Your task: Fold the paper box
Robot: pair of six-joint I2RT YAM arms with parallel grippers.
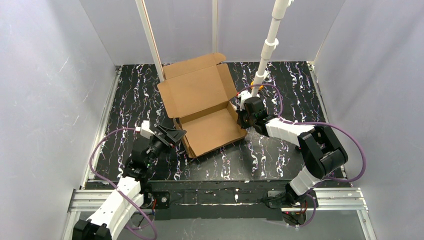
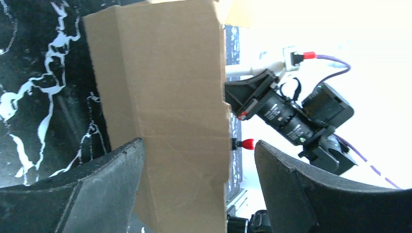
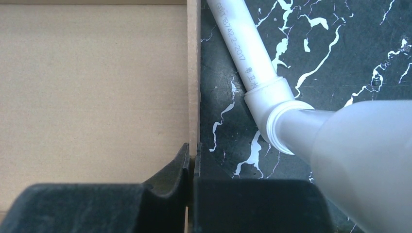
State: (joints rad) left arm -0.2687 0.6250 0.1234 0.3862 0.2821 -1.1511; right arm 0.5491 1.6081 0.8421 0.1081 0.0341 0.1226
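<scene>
Left gripper (image 1: pixel 172 134): is standing at the end of the paper box (image 1: pixel 212 131) that faces away from the white pole (image 1: pixel 265 55), jaws spread wide. The end wall is rising between its fingers (image 2: pixel 97 189), close to one and clear of the other, so nothing is being gripped.
Key relation: the tray's long axis is running from the left gripper toward the pole's foot, one arm at each short end. The left arm is nearer the end away from the pole and the right arm nearer the pole end.
Box tray: is lying on the black marbled table (image 1: pixel 280 165), just short of the pole's foot and on its left-arm side, with its walls partly raised.
Right gripper (image 1: pixel 243 119): is pinching the top edge of the tray wall on the pole side, fingers (image 3: pixel 145 194) closed tight on the cardboard.
Lid: is hanging open from the tray's far long edge and leaning back, beside the pole, its tabs unfolded.
Look: plain brown corrugated card, creased and clean.
Judgement: the next move is likely turning on the loose end wall at the left gripper.
</scene>
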